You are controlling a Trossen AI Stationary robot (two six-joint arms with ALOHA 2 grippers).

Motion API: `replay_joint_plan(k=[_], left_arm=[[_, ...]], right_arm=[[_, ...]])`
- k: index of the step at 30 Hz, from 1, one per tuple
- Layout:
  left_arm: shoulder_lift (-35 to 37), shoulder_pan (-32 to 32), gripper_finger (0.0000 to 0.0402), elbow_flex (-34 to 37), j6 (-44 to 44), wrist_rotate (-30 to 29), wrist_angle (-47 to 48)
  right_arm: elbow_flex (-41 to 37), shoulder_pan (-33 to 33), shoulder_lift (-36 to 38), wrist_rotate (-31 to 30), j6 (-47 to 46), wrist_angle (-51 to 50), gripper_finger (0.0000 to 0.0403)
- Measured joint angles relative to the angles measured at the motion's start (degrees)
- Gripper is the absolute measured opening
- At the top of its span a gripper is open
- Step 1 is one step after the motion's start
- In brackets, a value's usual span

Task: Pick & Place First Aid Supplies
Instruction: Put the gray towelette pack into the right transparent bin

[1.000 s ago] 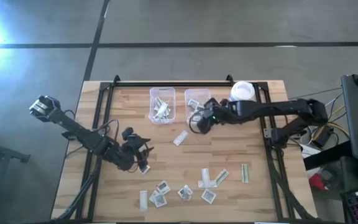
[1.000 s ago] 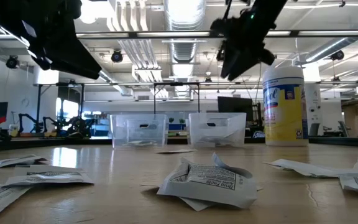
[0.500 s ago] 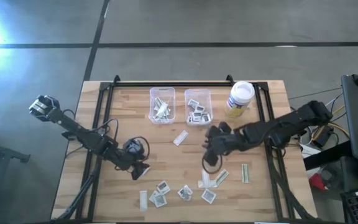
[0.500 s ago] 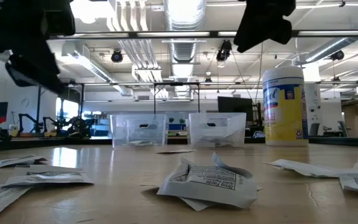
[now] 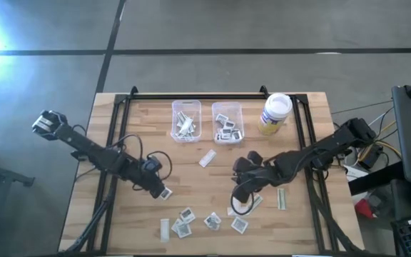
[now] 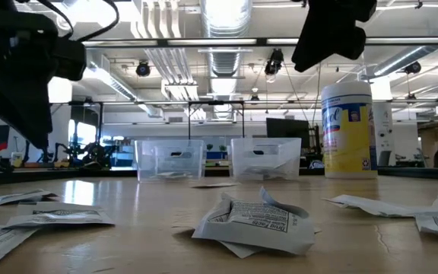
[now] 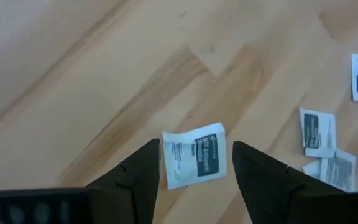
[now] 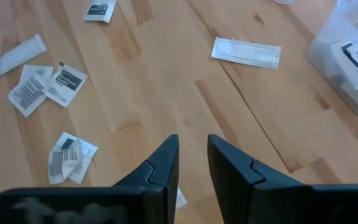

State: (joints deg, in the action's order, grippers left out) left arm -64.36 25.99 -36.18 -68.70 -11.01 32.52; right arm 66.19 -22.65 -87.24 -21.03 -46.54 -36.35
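The first aid supplies lie flat and scattered on the wooden worktop (image 5: 305, 143). Most form a loose cluster (image 5: 205, 221) along the lower middle of the high view. A long narrow strip (image 5: 282, 198) at lower right runs nearly up and down the frame, and another strip (image 5: 207, 158) sits alone at the centre, slanted toward the upper right.

The left gripper (image 7: 194, 163) is low over a square white packet (image 7: 194, 154) at the lower left of the worktop. Its jaws stand wide, one on each side of the packet and not closed on it. The packet's print runs roughly crosswise between them. The left arm reaches in diagonally from the upper left.

The right gripper (image 8: 192, 163) hangs over the worktop just above the cluster, its arm stretched in from the right edge. Its jaws stand a narrow gap apart with nothing between them.

Two clear bins (image 5: 186, 120) stand side by side at the upper middle, packets inside each. The white-lidded jar (image 5: 275, 113) stands just right of them, well clear of both arms.
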Motion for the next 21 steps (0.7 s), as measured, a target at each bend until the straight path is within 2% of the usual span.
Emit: replay_joint_plan(k=[6, 15, 21], left_arm=[[0.0, -2.09, 0.0193, 2.99, -0.62, 2.66, -3.24], [0.0, -2.02, 0.0193, 10.68, -2.98, 2.76, -17.65], [0.0, -1.51, 0.0193, 11.97, -1.74, 2.61, -18.44]], right_arm=[[0.0, 0.02, 0.02, 0.0, 0.0, 0.58, 0.0076], [0.0, 0.02, 0.07, -0.01, 0.0, 1.11, 0.0078], [0.0, 0.04, 0.07, -0.01, 0.02, 1.16, 0.0086]])
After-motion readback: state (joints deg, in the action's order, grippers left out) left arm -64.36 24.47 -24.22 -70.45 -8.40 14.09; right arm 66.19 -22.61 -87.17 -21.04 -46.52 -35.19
